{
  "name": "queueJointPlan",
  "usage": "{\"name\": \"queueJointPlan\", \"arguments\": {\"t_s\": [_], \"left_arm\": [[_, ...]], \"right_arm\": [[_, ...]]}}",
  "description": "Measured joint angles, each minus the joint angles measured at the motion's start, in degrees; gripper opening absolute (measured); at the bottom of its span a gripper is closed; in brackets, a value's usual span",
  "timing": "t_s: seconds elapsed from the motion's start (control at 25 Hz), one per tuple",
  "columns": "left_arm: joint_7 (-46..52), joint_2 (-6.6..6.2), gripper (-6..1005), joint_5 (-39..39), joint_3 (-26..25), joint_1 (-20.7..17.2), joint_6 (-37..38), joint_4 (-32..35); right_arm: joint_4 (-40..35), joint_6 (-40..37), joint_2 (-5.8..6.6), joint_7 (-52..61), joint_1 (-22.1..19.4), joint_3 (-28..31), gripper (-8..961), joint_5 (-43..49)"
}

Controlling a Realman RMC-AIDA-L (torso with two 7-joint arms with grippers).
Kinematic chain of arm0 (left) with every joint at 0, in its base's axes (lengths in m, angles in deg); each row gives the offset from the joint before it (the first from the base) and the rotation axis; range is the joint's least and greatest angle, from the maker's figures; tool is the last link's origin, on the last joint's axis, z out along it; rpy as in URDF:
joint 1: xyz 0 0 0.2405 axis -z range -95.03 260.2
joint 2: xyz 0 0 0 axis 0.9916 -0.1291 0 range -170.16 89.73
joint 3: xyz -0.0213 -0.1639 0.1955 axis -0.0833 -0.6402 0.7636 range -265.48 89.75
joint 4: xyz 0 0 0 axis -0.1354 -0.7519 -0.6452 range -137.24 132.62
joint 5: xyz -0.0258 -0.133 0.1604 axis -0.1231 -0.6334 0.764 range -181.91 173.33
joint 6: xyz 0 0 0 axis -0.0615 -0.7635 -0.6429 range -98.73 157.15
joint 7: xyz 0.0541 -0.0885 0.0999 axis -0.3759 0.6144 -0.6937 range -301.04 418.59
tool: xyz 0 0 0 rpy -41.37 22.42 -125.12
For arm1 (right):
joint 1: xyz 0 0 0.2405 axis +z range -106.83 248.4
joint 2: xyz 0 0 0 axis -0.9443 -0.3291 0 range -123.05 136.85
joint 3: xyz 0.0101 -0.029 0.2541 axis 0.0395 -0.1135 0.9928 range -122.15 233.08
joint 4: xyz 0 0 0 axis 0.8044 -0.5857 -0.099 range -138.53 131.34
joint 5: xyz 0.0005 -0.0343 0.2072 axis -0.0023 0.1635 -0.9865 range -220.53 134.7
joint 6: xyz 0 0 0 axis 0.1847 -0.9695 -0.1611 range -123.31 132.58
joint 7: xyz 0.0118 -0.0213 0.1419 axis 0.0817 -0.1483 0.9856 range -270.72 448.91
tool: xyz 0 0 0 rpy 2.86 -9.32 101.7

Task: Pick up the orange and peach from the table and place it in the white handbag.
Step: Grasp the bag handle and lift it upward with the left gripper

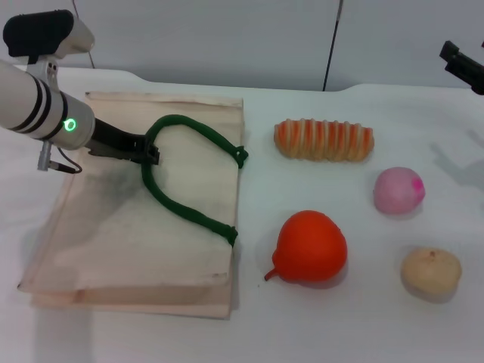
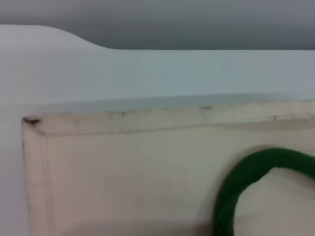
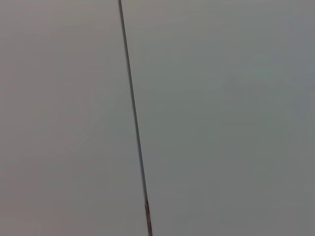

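The white handbag lies flat on the table's left side, with dark green loop handles. My left gripper is over the bag, its dark fingers part open around the green handle at the loop's left bend. The left wrist view shows the bag's cloth and a stretch of handle. The orange sits to the right of the bag, near the front. The peach lies farther right. My right gripper is raised at the far right edge, away from the fruit.
A long orange-and-cream striped roll lies behind the orange. A pale tan round fruit sits at the front right. The table's back edge meets a grey wall. The right wrist view shows only the wall.
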Motion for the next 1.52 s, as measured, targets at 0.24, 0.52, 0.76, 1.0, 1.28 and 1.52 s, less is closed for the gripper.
{"name": "queueJointPlan", "arguments": {"t_s": [0.24,0.52,0.76,1.0,1.28,1.52], "left_arm": [[0.03,-0.03,300,0.08,0.00,-0.44,1.20,-0.51],[0.02,-0.25,142,-0.04,-0.05,-0.63,4.34,-2.69],[-0.49,-0.01,124,1.15,-0.16,-0.97,4.56,-2.66],[-3.44,0.63,120,-4.31,-0.69,-4.17,3.65,0.11],[-7.38,2.44,119,-17.86,-0.62,-13.74,-6.22,16.37],[-10.32,3.51,119,-26.21,-0.78,-18.74,-14.11,26.45]], "right_arm": [[0.22,0.16,0.00,0.00,0.04,0.00,879,0.00],[0.59,0.31,0.00,0.00,0.04,0.00,879,0.00],[0.59,0.32,0.00,0.00,-0.25,0.00,879,0.00],[0.57,0.25,0.00,0.00,-1.00,0.00,879,0.00],[0.40,0.08,0.00,0.00,-1.22,0.00,879,-0.01],[0.36,0.20,0.00,0.00,-1.39,-0.07,879,0.22]]}}
